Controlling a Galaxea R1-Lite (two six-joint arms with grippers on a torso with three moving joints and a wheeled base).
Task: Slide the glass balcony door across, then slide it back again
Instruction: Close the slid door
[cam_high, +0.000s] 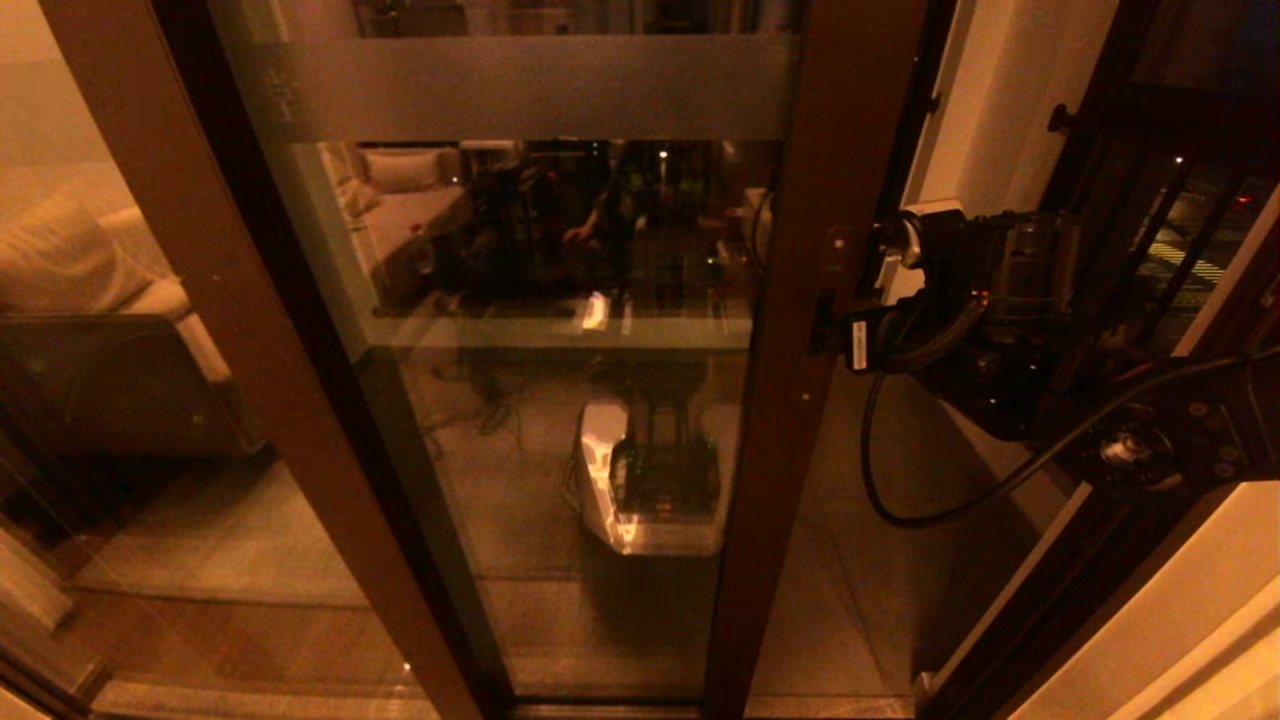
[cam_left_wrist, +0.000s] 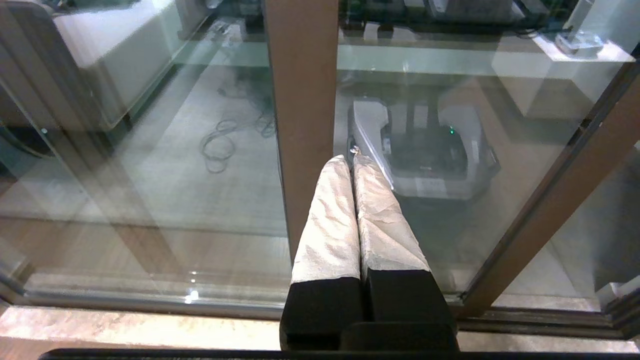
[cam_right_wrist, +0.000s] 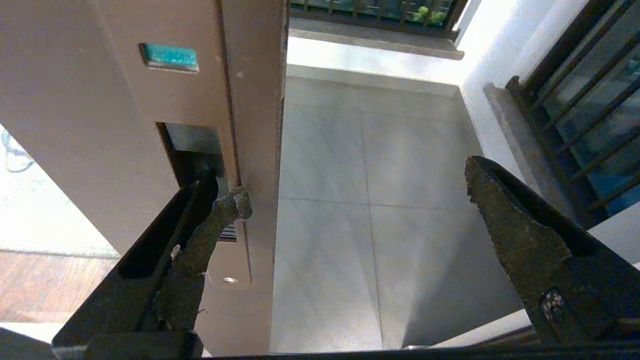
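Observation:
The glass balcony door (cam_high: 560, 300) fills the middle of the head view, with its frosted band (cam_high: 540, 88) near the top and its brown stile (cam_high: 800, 300) on the right. My right gripper (cam_high: 826, 335) is at that stile. In the right wrist view the right gripper (cam_right_wrist: 357, 185) is open: one finger (cam_right_wrist: 220, 215) sits in the recessed handle (cam_right_wrist: 192, 145), and the other hangs free over the balcony floor. The left gripper (cam_left_wrist: 351, 161) is shut on nothing, low down and pointing at the glass beside a brown frame post (cam_left_wrist: 300, 100).
Right of the stile a gap opens onto the tiled balcony floor (cam_right_wrist: 375, 175), bounded by a white wall (cam_high: 1000, 100) and a dark railing (cam_high: 1150, 200). A fixed glass panel and a sofa (cam_high: 90, 300) lie at left. The door track (cam_left_wrist: 150, 300) runs along the floor.

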